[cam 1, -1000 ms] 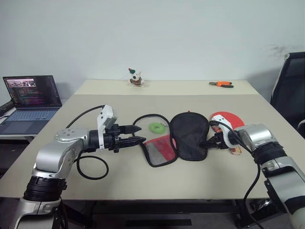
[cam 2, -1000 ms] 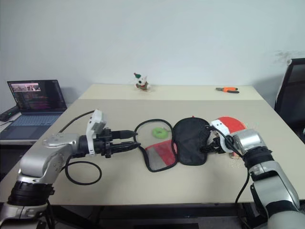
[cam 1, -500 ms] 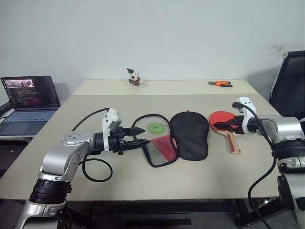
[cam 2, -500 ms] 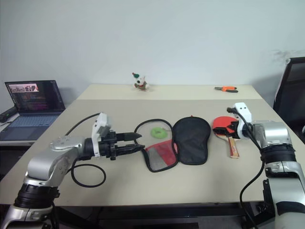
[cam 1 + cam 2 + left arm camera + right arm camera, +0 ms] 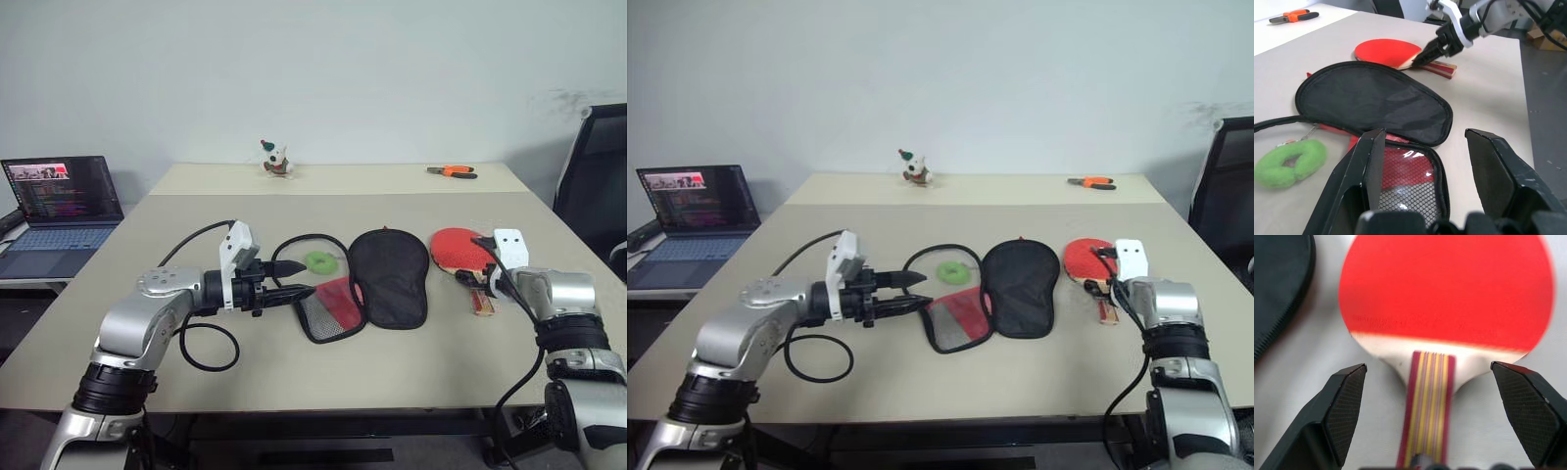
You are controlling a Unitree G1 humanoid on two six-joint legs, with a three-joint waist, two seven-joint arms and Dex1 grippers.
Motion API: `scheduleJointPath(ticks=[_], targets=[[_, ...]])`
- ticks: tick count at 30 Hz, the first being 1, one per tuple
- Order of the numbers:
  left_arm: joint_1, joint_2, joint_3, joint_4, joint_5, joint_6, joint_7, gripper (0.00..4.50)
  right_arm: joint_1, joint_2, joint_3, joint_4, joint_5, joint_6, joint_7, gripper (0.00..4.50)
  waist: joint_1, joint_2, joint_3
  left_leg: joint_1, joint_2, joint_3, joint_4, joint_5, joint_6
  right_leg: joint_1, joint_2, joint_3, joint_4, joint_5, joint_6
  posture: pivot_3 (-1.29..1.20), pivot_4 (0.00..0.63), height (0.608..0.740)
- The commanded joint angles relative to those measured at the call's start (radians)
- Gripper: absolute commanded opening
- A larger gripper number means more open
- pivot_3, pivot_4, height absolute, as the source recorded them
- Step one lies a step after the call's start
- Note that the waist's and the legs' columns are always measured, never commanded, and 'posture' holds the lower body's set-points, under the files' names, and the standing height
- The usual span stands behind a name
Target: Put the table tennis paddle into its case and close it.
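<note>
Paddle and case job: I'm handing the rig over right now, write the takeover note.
Left claw: open, empty, at the case's near flap edge, not gripping.
Right claw: wide open, empty, lined up on the handle of the table tennis paddle.
Paddle lies flat on the table, to the right of the case, outside it.
Case lies unzipped, black half spread beside its red mesh half; green ring tag next to it.
Done: case opened.
Left: grasp paddle, slide it into the case, fold it and zip it shut.
</note>
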Motion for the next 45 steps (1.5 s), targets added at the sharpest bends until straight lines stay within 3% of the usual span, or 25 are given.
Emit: scheduleJointPath(ticks=[1,12,16,21,24,31,35,39,45], targets=[[-0.017,0.001,0.013,-0.014,0.001,-0.021,0.005,2.83,-0.01,0.0,-0.015,0.043,-0.014,-0.038,-0.03,4.48,0.0,0.0,0.0,0.0,0.0,0.0,0.0,0.0,0.0,0.0,0.0,0.0,0.0,0.0,0.0,0.0,0.15,0.74],[0.006,0.008,0.027,-0.027,0.004,-0.027,0.021,2.83,-0.004,0.04,-0.044,0.047,-0.002,-0.026,-0.075,4.48,-0.001,0.0,0.0,0.0,0.0,0.0,0.001,0.0,0.0,0.0,0.0,0.0,0.0,0.0,0.0,0.0,0.15,0.74],[0.01,0.007,0.023,-0.028,0.006,-0.031,0.025,2.83,-0.01,0.054,-0.046,0.1,-0.021,-0.094,-0.103,3.62,-0.002,0.0,0.0,0.001,0.001,0.0,0.001,0.0,0.0,0.0,0.0,0.0,0.001,0.0,0.0,0.0,0.15,0.74],[0.012,0.008,0.02,-0.029,0.006,-0.035,0.031,2.83,-0.028,0.06,-0.073,0.132,-0.024,-0.177,-0.162,1.89,-0.001,0.0,0.0,0.002,0.0,0.0,0.001,0.0,0.0,0.002,0.0,0.001,0.001,0.0,0.0,0.0,0.15,0.74],[0.022,0.009,0.026,-0.037,0.003,-0.031,0.038,2.83,-0.041,0.059,-0.081,0.095,-0.019,-0.193,-0.176,1.09,-0.001,0.0,0.0,0.002,0.0,0.001,0.003,0.0,0.0,0.002,0.0,0.002,0.001,0.001,0.002,0.0,0.15,0.74],[0.072,0.035,0.069,-0.058,-0.017,-0.027,0.042,2.83,-0.037,0.103,-0.093,-0.292,0.054,0.02,-0.188,1.1,-0.007,0.004,0.002,-0.001,0.001,0.003,0.001,0.0,0.0,-0.004,0.001,0.007,0.002,0.001,0.002,0.0,0.15,0.74],[0.101,0.049,0.106,-0.081,-0.057,-0.01,0.029,2.83,-0.002,0.231,-0.112,-0.592,0.118,0.251,-0.257,1.1,-0.01,0.003,0.002,-0.003,0.004,0.004,-0.001,0.0,0.0,-0.009,0.001,0.012,0.002,0.0,0.0,0.0,0.15,0.74],[0.112,0.068,0.102,-0.072,-0.051,-0.019,0.014,2.83,0.027,0.407,-0.132,-0.761,0.146,0.406,-0.337,1.1,-0.006,0.004,0.002,-0.01,0.005,0.004,0.001,0.0,0.0,-0.016,0.002,0.012,0.004,0.0,0.0,0.0,0.15,0.74],[0.103,0.067,0.091,-0.064,-0.045,-0.025,0.021,2.83,0.114,0.587,-0.071,-0.803,0.11,0.379,-0.415,1.1,0.003,0.003,0.002,-0.01,0.0,0.005,0.002,0.0,0.0,-0.016,0.001,0.013,0.006,0.001,0.001,0.0,0.15,0.74]])
